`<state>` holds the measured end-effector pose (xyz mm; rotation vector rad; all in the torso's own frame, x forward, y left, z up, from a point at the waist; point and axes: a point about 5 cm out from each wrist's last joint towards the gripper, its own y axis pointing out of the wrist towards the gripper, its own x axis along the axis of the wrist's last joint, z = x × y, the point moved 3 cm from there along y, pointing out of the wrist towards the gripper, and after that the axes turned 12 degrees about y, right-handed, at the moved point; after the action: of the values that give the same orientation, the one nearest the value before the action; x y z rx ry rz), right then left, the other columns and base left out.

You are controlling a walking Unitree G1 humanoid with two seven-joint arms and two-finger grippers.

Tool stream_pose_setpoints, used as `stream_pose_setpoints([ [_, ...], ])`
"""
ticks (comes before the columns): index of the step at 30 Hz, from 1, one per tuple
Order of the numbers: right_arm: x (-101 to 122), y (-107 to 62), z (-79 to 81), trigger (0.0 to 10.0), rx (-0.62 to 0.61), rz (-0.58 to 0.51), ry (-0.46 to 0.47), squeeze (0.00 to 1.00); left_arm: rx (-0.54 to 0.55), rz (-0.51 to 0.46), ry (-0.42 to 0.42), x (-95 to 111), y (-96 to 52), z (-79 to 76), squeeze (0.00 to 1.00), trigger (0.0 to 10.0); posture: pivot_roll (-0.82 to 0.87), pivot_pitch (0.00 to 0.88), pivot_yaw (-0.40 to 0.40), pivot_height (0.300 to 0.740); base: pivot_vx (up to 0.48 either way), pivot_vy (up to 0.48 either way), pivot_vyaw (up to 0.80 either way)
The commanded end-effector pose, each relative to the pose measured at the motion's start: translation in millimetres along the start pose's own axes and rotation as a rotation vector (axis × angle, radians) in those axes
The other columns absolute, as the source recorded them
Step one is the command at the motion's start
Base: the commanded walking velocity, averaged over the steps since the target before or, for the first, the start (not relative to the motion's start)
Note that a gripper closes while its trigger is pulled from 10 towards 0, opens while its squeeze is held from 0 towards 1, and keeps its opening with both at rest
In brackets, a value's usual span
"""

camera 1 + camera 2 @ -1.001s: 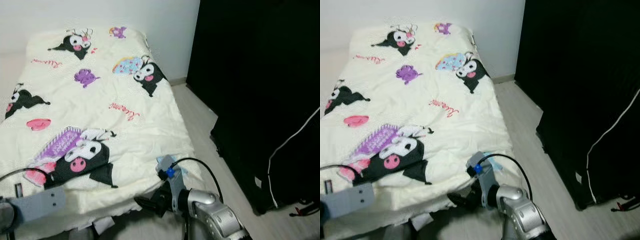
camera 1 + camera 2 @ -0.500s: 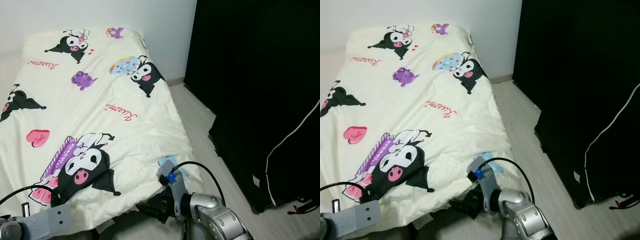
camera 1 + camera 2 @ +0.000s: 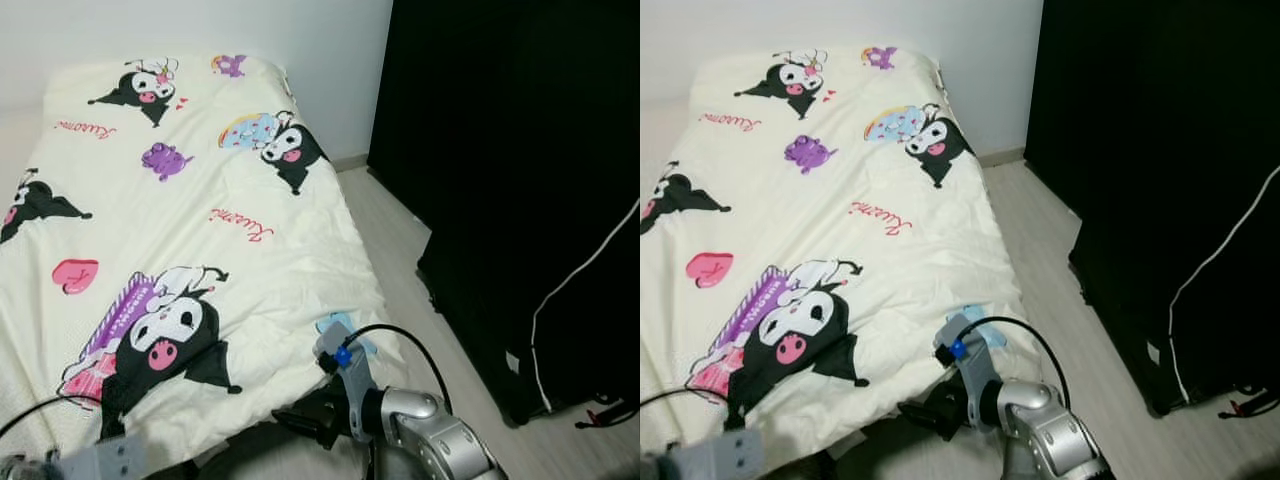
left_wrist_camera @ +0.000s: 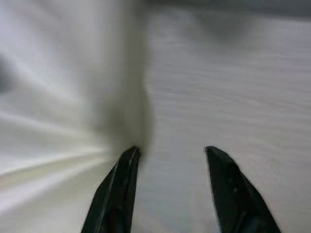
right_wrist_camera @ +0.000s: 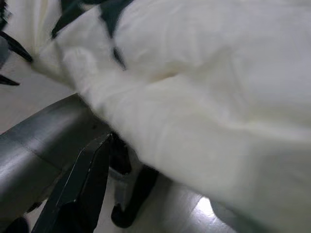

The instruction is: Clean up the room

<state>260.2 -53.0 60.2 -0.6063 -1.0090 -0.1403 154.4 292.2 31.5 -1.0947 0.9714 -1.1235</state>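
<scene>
Gripping blanket [image 3: 200, 230] hem, right hand [image 3: 300, 420]

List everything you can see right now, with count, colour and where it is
Blanket: one, cream with black, purple and pink cartoon prints, spread over the bed.
Bed frame: one, dark grey, under the blanket's near edge.
Wall: white, behind the bed.
Floor: pale wood, right of the bed.
Large dark object: one, black with a loose white cable across it, on the floor at right.
Left hand: black fingers apart, beside the blanket's edge.
Right hand: black fingers, silver arm, at the blanket's near edge.
</scene>
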Motion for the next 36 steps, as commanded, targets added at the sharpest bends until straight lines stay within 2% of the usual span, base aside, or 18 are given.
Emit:
stream_pose_setpoints([
  [1,-9.4,-14.1,25.0,10.0,0.165,0.071,-0.038,0.00,-0.112,-0.009,0.018,-1.8,0.0,-20.2,1.00,10.0,-0.02,0.174,-0.001,0.431,0.000,0.000,0.00],
  [9,-4.2,-53.4,54.5,10.0,0.355,0.120,-0.037,0.00,-0.191,-0.003,0.039,-6.1,7.6,-41.4,1.00,10.0,-0.03,0.172,-0.004,0.431,0.000,0.000,0.00],
  [14,66.9,-73.3,63.9,10.0,0.466,-0.255,0.100,0.00,-0.173,-0.040,0.041,0.0,8.5,-37.9,1.00,10.0,-0.03,0.164,-0.006,0.431,0.000,0.000,0.00],
  [15,85.8,-76.9,56.7,10.0,0.431,-0.371,0.101,0.00,-0.153,-0.068,0.044,5.0,8.0,-33.4,1.00,10.0,-0.03,0.163,-0.006,0.431,0.000,0.000,0.00],
  [16,85.8,-76.9,56.7,10.0,0.431,-0.371,0.101,0.00,-0.153,-0.068,0.044,5.0,8.0,-33.4,1.00,10.0,-0.03,0.163,-0.006,0.431,0.000,0.000,0.00],
  [18,110.1,-76.4,22.2,10.0,0.237,-0.537,0.162,0.00,-0.055,-0.167,0.032,23.0,6.2,-14.8,1.00,10.0,-0.03,0.161,-0.005,0.431,0.000,0.000,0.00],
  [19,110.1,-76.4,22.2,10.0,0.237,-0.537,0.162,0.00,-0.055,-0.167,0.032,23.0,6.2,-14.8,1.00,10.0,-0.03,0.161,-0.005,0.431,0.000,0.000,0.00],
  [21,113.2,-73.4,-11.9,10.0,0.016,-0.581,0.211,0.00,0.049,-0.336,-0.009,53.7,-3.1,8.9,1.00,10.0,-0.03,0.161,-0.007,0.431,0.000,0.000,0.00],
  [22,113.2,-73.4,-11.9,10.0,0.016,-0.581,0.211,0.00,0.049,-0.336,-0.009,53.7,-3.1,8.9,1.00,10.0,-0.03,0.161,-0.007,0.431,0.000,0.000,0.00],
  [24,102.5,-69.1,-42.3,10.0,-0.176,-0.570,0.292,0.00,0.115,-0.697,-0.044,116.6,-41.5,31.4,1.00,10.0,-0.03,0.159,-0.005,0.431,0.000,0.000,0.00],
  [27,97.5,-66.9,-49.2,10.0,-0.227,-0.552,0.303,0.00,0.139,-0.791,-0.049,131.2,-54.3,37.0,1.00,10.0,-0.03,0.159,-0.005,0.431,0.000,0.000,0.00],
  [28,92.1,-64.3,-54.3,10.0,-0.268,-0.525,0.307,0.00,0.170,-0.851,-0.063,139.9,-62.6,43.4,0.61,10.0,-0.03,0.160,-0.004,0.431,0.000,0.000,0.00],
  [29,92.1,-64.3,-54.3,10.0,-0.268,-0.525,0.307,0.00,0.170,-0.851,-0.063,139.9,-62.6,43.4,0.61,10.0,-0.03,0.160,-0.004,0.431,0.000,0.000,0.00],
  [30,83.8,-59.3,-59.2,10.0,-0.319,-0.475,0.293,0.00,0.225,-0.902,-0.092,146.6,-68.2,53.8,0.40,10.0,-0.03,0.162,-0.003,0.431,0.000,0.000,0.00],
  [31,83.8,-59.3,-59.2,10.0,-0.319,-0.475,0.293,0.00,0.225,-0.902,-0.092,146.6,-68.2,53.8,0.40,10.0,-0.03,0.162,-0.003,0.431,0.000,0.000,0.00],
  [32,74.7,-53.6,-61.8,10.0,-0.355,-0.420,0.275,0.00,0.283,-0.922,-0.155,148.4,-68.9,66.8,0.00,10.0,-0.03,0.164,-0.005,0.431,0.000,0.000,0.00],
  [35,59.2,-43.8,-64.6,10.0,-0.406,-0.328,0.238,0.00,0.399,-0.941,-0.242,150.8,-68.7,90.0,0.00,10.0,-0.02,0.167,-0.009,0.431,0.000,0.000,0.00],
  [36,50.4,-38.4,-66.0,10.0,-0.428,-0.278,0.223,0.00,0.473,-0.972,-0.341,152.7,-69.9,107.4,0.00,10.0,-0.02,0.166,-0.008,0.431,0.000,0.000,0.00],
])
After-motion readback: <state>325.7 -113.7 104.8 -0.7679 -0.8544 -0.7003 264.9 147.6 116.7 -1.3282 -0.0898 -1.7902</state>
